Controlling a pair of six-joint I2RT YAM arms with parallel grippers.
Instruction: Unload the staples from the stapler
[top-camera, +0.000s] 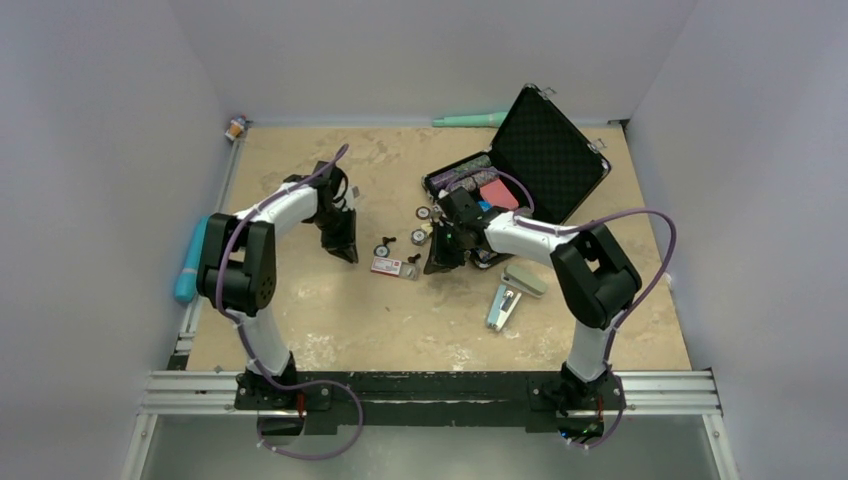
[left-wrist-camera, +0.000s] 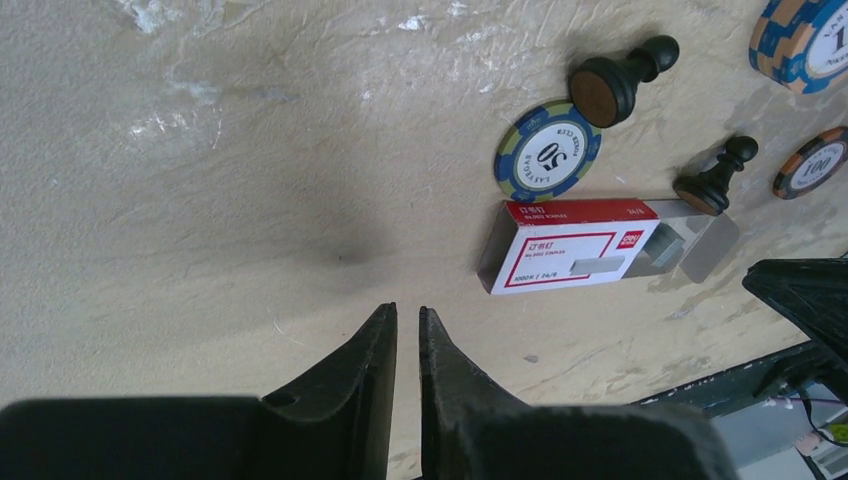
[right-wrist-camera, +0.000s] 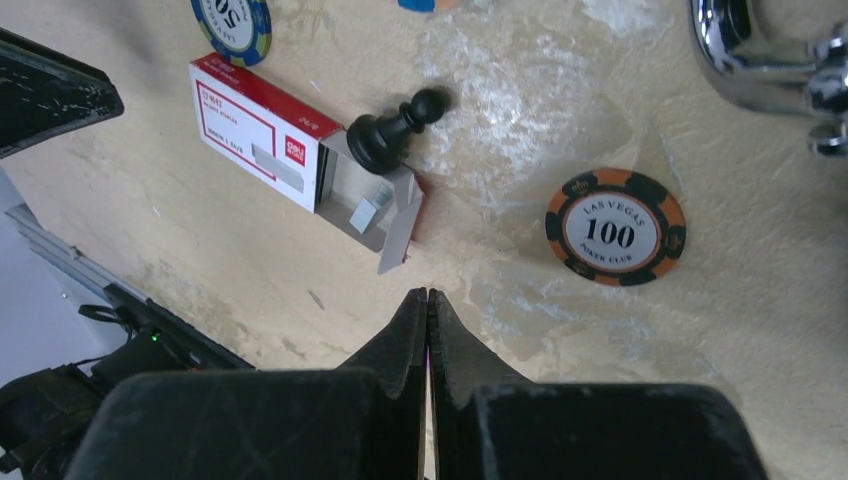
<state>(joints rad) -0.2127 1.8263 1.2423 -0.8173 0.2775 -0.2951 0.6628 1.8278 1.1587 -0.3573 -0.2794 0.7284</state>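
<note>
The light-blue stapler (top-camera: 503, 305) lies swung open on the table to the right of centre, its pale inner channel showing and its grey-green top part (top-camera: 525, 281) angled away. It shows only in the top view. My right gripper (top-camera: 440, 258) (right-wrist-camera: 427, 293) is shut and empty, low over the table to the left of the stapler. My left gripper (top-camera: 341, 243) (left-wrist-camera: 407, 310) has its jaws a thin slit apart with nothing between them, further left.
A red-and-white staple box (top-camera: 393, 266) (left-wrist-camera: 570, 245) (right-wrist-camera: 260, 135) lies between the grippers, one end open. Black chess pawns (left-wrist-camera: 620, 80) (right-wrist-camera: 395, 130) and poker chips (left-wrist-camera: 548, 150) (right-wrist-camera: 615, 226) lie around it. An open black case (top-camera: 545, 150) stands behind the right arm.
</note>
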